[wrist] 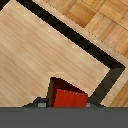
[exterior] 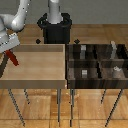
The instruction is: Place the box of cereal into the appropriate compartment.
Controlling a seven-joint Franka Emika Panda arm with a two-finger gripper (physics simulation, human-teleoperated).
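The box of cereal is a thin red stick-like box hanging tilted over the light wooden tray's edge at the exterior view's left. My gripper is shut on its upper end. In the wrist view the red box fills the space between the grey fingers, with the tray floor and its dark rim below it. The dark compartment bin stands at the exterior view's right, well apart from the gripper.
Small grey blocks sit in the bin's compartments, which dark dividers separate. The robot's black base stands behind the two trays. Thin legs hold both trays above a parquet floor.
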